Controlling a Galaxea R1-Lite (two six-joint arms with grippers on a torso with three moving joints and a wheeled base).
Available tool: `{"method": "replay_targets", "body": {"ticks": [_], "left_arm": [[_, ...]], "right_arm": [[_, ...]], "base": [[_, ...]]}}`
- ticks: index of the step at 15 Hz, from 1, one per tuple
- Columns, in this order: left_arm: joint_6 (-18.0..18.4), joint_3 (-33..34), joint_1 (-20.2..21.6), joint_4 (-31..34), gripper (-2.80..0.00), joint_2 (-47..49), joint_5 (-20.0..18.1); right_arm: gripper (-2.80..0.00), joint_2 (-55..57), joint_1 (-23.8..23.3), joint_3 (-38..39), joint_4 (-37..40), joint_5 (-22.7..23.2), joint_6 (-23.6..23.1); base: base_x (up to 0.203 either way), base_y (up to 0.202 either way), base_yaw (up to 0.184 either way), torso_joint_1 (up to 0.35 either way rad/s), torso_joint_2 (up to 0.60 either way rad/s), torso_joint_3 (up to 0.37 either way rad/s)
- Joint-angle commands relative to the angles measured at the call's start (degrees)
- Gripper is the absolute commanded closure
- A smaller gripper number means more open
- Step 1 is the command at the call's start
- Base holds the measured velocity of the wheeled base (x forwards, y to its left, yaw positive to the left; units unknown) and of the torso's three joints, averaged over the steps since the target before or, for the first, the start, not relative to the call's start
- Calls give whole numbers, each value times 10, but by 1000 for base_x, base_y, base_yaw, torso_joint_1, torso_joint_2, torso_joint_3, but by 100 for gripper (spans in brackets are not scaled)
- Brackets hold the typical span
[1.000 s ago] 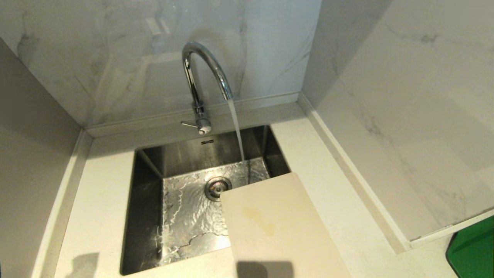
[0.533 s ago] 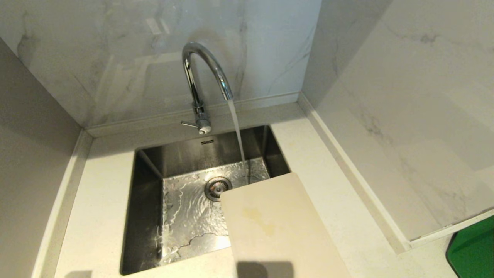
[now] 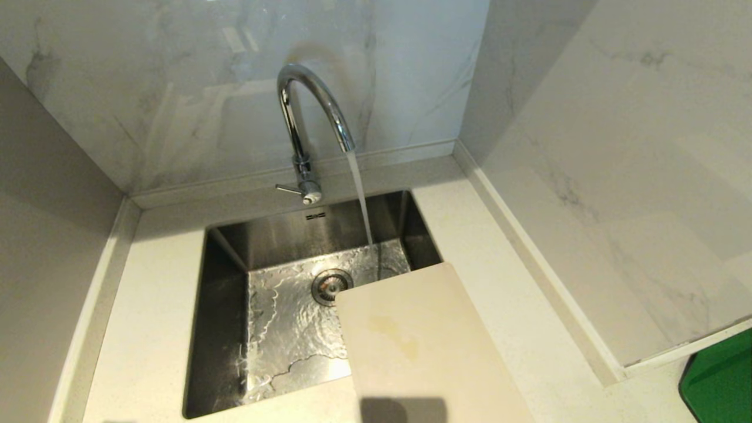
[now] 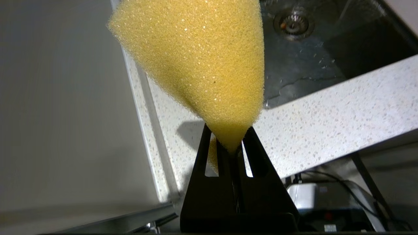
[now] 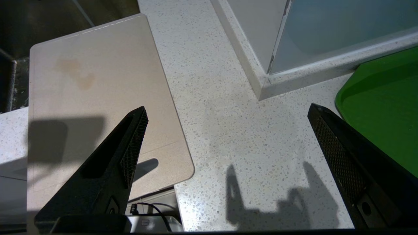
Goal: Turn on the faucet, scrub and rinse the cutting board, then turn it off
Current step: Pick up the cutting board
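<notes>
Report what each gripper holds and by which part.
Left gripper pinches the yellow sponge by one narrow squeezed end. Right gripper holds nothing, fingers wide apart.

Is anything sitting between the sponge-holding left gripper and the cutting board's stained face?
Nothing visible. The left gripper is shut on the yellow sponge, off the counter's near-left edge. The cutting board lies bare, bridging sink corner and counter, stain exposed. The open right gripper hovers over the counter beside the board.

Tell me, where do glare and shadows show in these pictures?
Head view: glare on the faucet and rippling sink water. Right wrist view: shadows of the open right gripper fall on the cutting board and countertop. Left wrist view: the sponge looms close.
</notes>
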Motion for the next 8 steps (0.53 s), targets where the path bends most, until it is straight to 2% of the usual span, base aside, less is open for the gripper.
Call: {"method": "replay_targets", "body": {"ticks": [1, 3, 5, 8], "left_arm": [[-3, -1, -5, 0, 0, -50, 0], [-4, 1, -6, -5, 0, -82, 1], [-26, 2, -6, -3, 0, -82, 3], [-30, 2, -6, -3, 0, -82, 5]], "right_arm": [[-280, -1, 0, 1, 0, 0, 0], [-280, -1, 0, 1, 0, 0, 0], [-280, -1, 0, 1, 0, 0, 0], [-280, -1, 0, 1, 0, 0, 0]], "base": [[0, 0, 0, 0, 0, 0], [0, 0, 0, 0, 0, 0], [0, 0, 0, 0, 0, 0], [0, 0, 0, 0, 0, 0]]}}
